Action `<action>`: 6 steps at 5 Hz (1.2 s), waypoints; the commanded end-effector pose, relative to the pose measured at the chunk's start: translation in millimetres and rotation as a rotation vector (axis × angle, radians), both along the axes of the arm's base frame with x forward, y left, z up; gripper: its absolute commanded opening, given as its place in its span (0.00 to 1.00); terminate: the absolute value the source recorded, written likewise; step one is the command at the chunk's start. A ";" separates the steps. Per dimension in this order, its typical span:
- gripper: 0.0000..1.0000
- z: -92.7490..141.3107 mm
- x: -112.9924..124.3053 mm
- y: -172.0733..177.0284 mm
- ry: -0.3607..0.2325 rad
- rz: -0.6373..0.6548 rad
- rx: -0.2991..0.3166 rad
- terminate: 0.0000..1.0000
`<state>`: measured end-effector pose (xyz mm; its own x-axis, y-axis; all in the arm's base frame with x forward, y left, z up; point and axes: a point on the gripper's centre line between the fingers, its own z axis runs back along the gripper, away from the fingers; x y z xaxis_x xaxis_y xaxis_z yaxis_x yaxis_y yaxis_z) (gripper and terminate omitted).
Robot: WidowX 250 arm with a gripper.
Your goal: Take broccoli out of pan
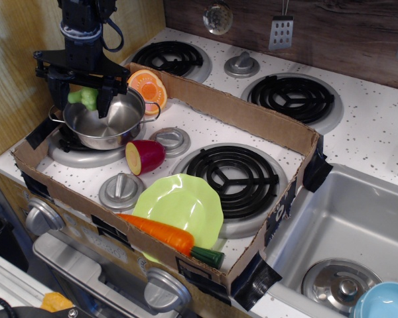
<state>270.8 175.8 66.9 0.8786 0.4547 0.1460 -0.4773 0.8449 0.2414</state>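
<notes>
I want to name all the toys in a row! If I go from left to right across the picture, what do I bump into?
Broccoli in the pincer → steel pan → purple-red vegetable → lime-green plate → front-right burner → sink → blue bowl.

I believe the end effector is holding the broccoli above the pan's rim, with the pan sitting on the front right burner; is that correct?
Not quite: the pan sits on the front left burner, as the observation.image view shows. The end effector does hold the broccoli above its rim.
</notes>
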 end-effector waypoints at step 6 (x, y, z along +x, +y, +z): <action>0.00 2.2 13.1 -134.2 -0.087 0.029 -0.286 0.00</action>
<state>273.9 35.9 48.5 0.8650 0.5011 0.0263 -0.5002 0.8653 -0.0338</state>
